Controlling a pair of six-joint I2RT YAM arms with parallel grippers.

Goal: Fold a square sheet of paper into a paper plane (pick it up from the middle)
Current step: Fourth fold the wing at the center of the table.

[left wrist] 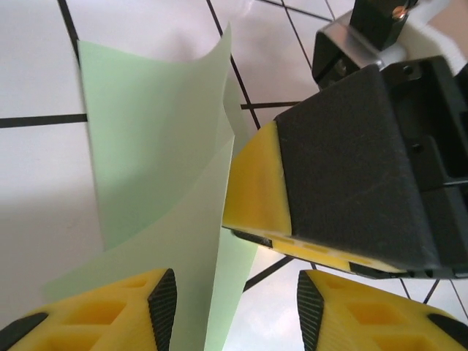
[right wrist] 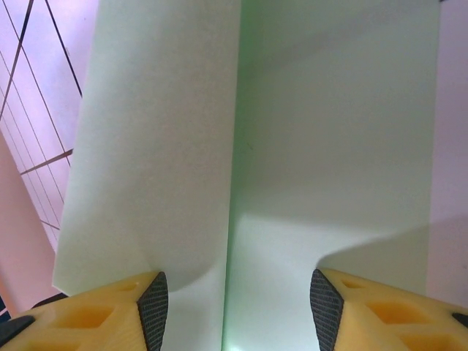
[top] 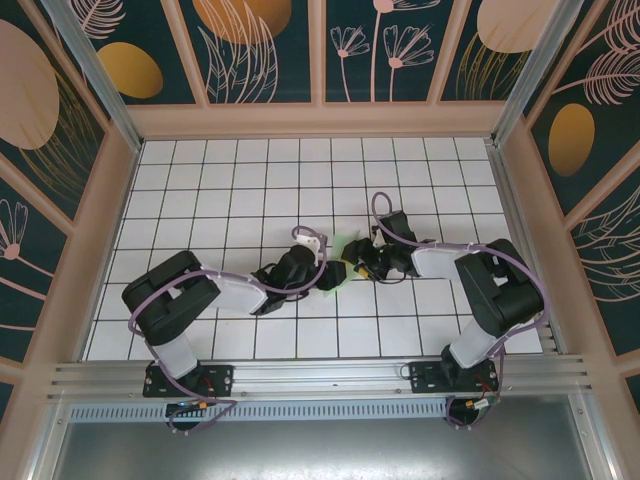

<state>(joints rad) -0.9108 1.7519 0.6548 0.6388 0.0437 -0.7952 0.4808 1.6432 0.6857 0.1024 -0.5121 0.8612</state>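
My left hand [left wrist: 230, 311] and right hand [right wrist: 234, 300] are both open, jaws straddling the sheet [left wrist: 153, 146], which stands half-folded on the table [top: 250, 170] between them. It should be featherlight, floppy and easily crumpled; I'd pinch it gently along the centre crease [right wrist: 232, 183].

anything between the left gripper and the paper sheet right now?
Nothing visible. In the left wrist view the sheet stands bent up directly ahead of the open left gripper, one flap reaching into the gap between its fingers. The right gripper sits beside the sheet, not in between.
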